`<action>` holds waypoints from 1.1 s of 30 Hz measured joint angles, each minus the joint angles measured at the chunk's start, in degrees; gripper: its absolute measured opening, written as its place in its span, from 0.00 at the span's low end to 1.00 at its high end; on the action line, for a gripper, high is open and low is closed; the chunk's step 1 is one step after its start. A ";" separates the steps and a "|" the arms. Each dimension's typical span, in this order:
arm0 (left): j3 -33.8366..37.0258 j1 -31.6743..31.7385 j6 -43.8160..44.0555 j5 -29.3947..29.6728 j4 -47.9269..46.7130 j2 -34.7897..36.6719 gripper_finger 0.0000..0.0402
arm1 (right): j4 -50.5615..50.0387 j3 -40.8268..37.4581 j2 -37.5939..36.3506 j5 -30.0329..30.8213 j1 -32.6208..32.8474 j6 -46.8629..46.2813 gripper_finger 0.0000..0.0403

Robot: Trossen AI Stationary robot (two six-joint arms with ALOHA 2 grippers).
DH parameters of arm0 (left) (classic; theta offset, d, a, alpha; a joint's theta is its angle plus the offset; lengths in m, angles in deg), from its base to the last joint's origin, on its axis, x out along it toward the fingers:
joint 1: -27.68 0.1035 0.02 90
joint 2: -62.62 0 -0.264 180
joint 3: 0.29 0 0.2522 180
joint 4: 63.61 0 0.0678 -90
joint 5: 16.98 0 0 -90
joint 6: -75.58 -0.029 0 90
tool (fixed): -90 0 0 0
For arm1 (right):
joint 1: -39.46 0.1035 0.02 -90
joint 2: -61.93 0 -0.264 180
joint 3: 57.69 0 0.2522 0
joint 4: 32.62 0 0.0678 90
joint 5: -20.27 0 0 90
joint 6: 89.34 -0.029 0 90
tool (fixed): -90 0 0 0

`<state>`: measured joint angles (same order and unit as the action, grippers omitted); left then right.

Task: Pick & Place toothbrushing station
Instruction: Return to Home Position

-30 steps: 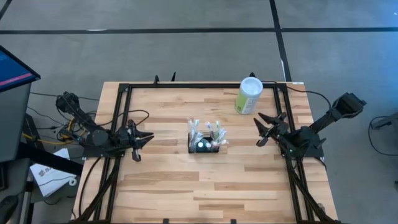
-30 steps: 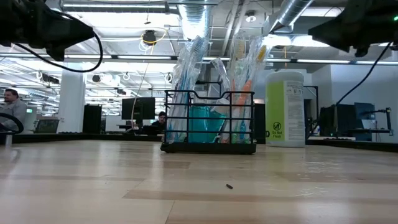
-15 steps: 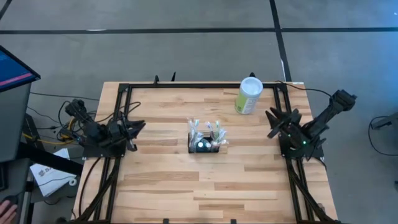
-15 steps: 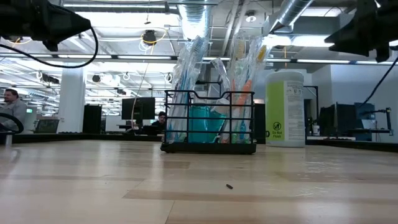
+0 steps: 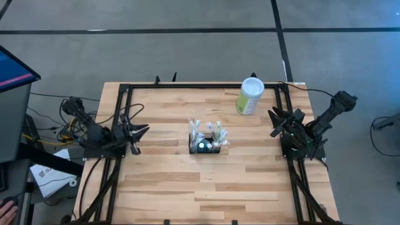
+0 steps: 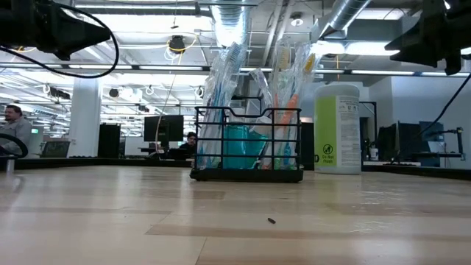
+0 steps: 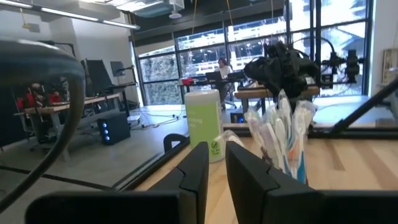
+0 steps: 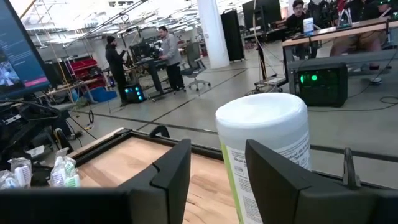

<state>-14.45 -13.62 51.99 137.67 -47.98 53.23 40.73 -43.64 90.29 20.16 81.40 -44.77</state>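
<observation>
The small black rectangular wire-mesh caddy stands upright near the middle of the pale wooden slat table, with a cluster of wrapped toothbrushes standing in it, blue ones toward the left and orange ones toward the right (the low view shows the colours best). The tall pale-green cylindrical canister with a white lid stands farther back and to the right, well apart from the caddy and close to the black metal frame along the far edge. The left gripper sits over the table's left edge, pointing toward the caddy and well clear of it; its two dark fingers stand close together with a narrow slit between them and pinch nothing. The right gripper sits over the right edge, near the canister but not touching it, its fingers partly open and empty.
</observation>
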 joint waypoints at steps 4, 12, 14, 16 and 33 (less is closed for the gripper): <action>0.00 0.00 0.02 0.00 0.14 -2.67 0.12 | 0.00 0.00 0.00 0.00 0.00 -0.01 0.35; 0.00 0.00 0.02 0.00 0.22 -8.09 0.12 | 0.00 0.00 0.00 0.00 0.00 0.01 0.36; 0.00 0.00 0.01 0.00 0.24 -9.39 0.12 | 0.00 0.00 0.00 0.00 0.00 0.01 0.36; 0.00 0.00 0.02 0.00 0.23 -10.63 0.12 | 0.00 0.00 0.02 0.00 0.00 -0.01 0.37; 0.00 0.00 -0.07 0.00 0.24 -16.30 0.12 | 0.00 -0.02 0.02 0.00 0.00 -0.01 0.35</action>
<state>-14.45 -13.62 51.92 137.67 -47.75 36.93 40.73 -43.66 90.31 20.16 81.40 -44.78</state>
